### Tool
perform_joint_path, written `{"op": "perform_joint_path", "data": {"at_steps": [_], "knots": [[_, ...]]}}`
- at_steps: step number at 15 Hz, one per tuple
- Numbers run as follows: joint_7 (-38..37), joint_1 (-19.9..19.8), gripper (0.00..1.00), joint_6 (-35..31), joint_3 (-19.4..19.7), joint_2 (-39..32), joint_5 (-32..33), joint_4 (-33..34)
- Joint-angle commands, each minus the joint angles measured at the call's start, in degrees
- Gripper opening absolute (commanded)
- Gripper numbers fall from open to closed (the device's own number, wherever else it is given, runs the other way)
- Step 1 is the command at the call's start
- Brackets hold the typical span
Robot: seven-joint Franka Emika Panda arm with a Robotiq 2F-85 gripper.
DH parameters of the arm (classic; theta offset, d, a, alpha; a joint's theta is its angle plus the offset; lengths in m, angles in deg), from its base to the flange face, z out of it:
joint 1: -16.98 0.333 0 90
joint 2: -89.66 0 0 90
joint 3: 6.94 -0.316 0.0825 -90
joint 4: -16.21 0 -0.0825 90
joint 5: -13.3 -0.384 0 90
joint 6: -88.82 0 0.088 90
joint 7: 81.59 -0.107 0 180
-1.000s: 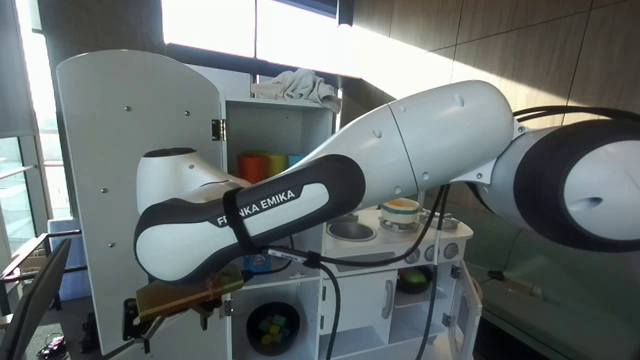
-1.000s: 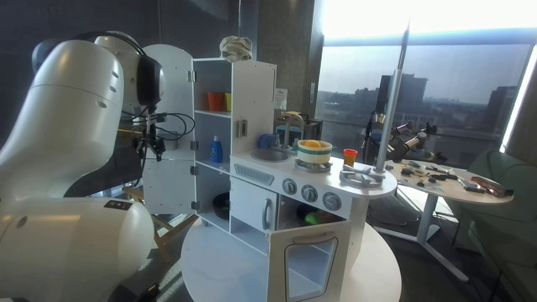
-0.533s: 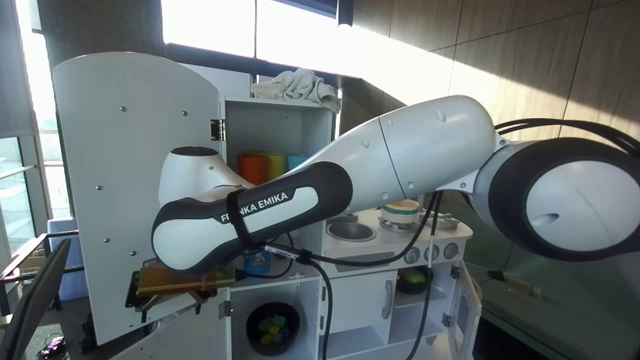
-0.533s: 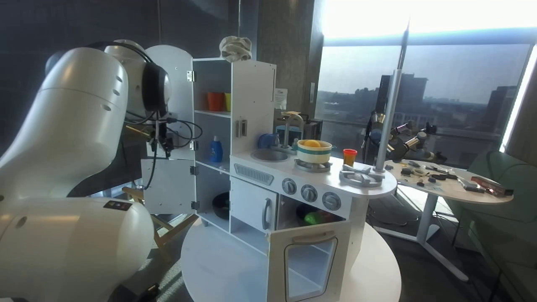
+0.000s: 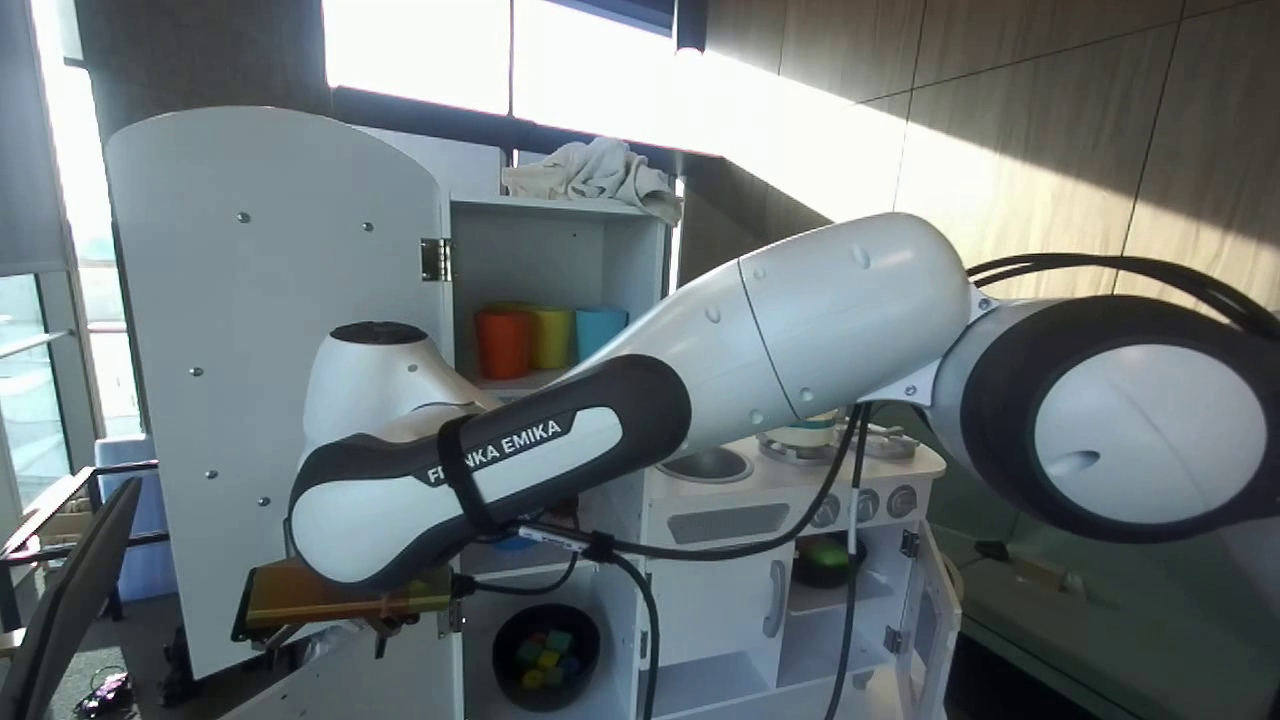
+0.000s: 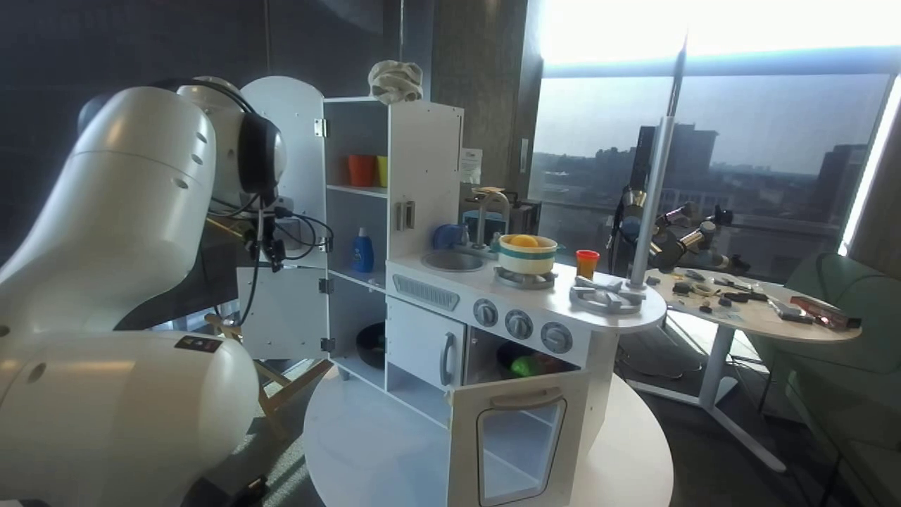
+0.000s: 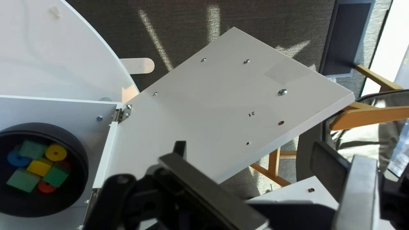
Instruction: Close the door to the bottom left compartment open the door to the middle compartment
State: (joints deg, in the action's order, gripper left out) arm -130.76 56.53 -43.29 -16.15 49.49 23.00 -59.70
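Observation:
The bottom left door (image 7: pixel 204 108), a white panel, stands wide open on its hinge in the wrist view and shows in both exterior views (image 5: pixel 370 675) (image 6: pixel 281 313). Its compartment (image 7: pixel 96 134) holds a black bowl with coloured blocks. The middle compartment door (image 6: pixel 422 338), white with a grey handle, is shut and also shows in an exterior view (image 5: pixel 712 605). My gripper (image 7: pixel 250 156) is open and empty, with its fingers wide apart. In both exterior views, the gripper (image 5: pixel 325 645) (image 6: pixel 269 257) hangs by the upper left door, around the top of the bottom left door.
The tall upper left door (image 5: pixel 270 290) stands open beside my arm; its lower corner (image 7: pixel 294 191) shows between the fingers. The oven door (image 6: pixel 517 451) at the right is open. A wooden chair frame (image 7: pixel 367 118) stands behind the bottom left door. Cables hang from my arm.
My gripper has moved toward the cabinet, then sunk a little, and has levelled out. The tall upper left door has swung slightly further open. The bottom left door looks unmoved.

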Motion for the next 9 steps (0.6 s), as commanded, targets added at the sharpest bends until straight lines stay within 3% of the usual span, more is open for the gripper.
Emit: {"op": "perform_joint_path", "data": {"at_steps": [1, 9], "knots": [[-2.33, 1.03, 1.00, -1.32, 0.47, -1.07, 0.30, 0.66], [-4.89, 2.85, 1.00, -0.92, 1.07, -2.63, 1.22, 2.09]]}}
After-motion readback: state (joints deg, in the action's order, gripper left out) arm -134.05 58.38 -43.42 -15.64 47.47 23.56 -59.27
